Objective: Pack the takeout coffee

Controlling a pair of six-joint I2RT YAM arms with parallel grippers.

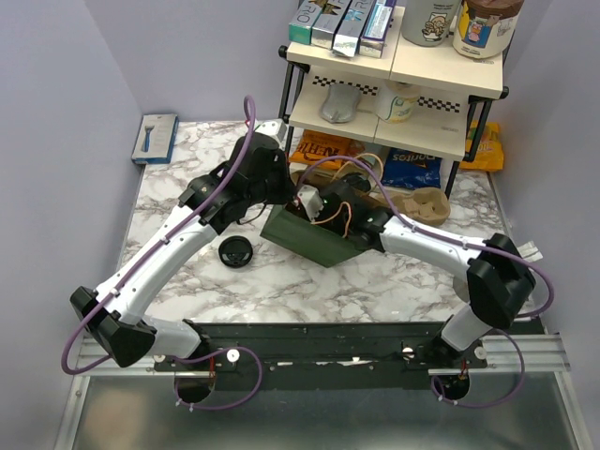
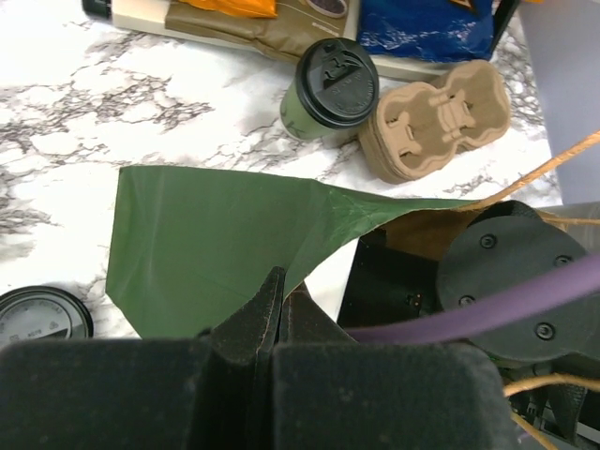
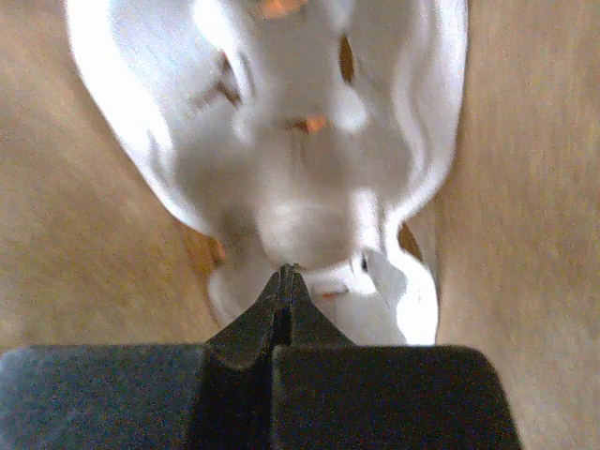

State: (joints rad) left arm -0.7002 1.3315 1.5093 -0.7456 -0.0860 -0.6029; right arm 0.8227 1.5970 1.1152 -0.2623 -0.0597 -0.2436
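Observation:
The takeout coffee cup [image 2: 323, 94], dark green with its black lid on, stands on the marble beyond the bag in the left wrist view; the arms partly hide it in the top view. A dark-green paper bag [image 1: 314, 239] lies at the table's middle, also seen in the left wrist view [image 2: 206, 234]. My left gripper [image 2: 278, 298] is shut on the bag's mouth edge. My right gripper [image 3: 289, 274] is inside the brown-lined bag, fingers shut, tips against a blurred white object [image 3: 300, 169] I cannot identify. A loose black lid [image 1: 235, 252] lies left of the bag.
A stack of brown pulp cup carriers [image 1: 427, 204] lies right of the bag, next to the cup [image 2: 441, 117]. A three-tier shelf [image 1: 394, 84] with boxes and tubs stands at the back, snack bags [image 1: 412, 167] on its lowest tier. A blue box [image 1: 156, 138] lies back left.

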